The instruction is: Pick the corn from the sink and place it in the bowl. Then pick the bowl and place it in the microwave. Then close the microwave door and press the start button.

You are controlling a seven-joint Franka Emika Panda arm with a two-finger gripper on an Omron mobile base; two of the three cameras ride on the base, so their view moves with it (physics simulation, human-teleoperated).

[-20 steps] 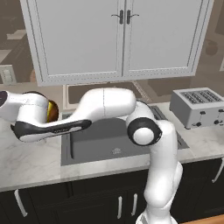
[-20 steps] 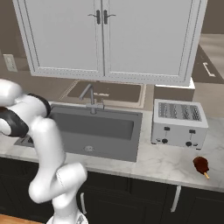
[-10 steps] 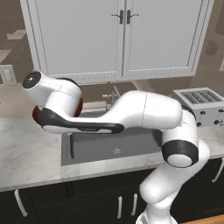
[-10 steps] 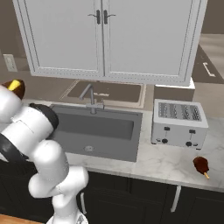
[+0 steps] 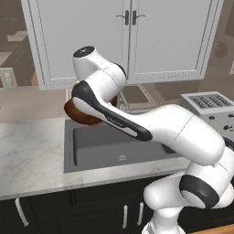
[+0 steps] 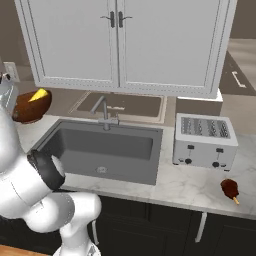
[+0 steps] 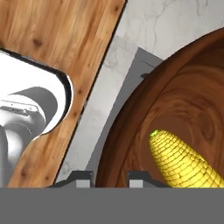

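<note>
Carrying step: bowl [image 6: 31, 106] aloft at left above the counter's edge beside the sink [image 6: 100, 145], corn [image 6: 39, 95] lying inside, rim pinched between the fingers of the gripper [image 7: 109, 177]. Next, needs a level swing toward the microwave without tipping. At right, toaster [image 6: 205, 141]; no legible writing anywhere.

bowl [image 5: 81, 114] with corn [image 7: 183, 160] carried higher | arm swung right, over sink's [image 5: 114, 148] left end

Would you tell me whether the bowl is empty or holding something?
Holding something: the corn lies inside the bowl, carried clamped at its rim.
</note>
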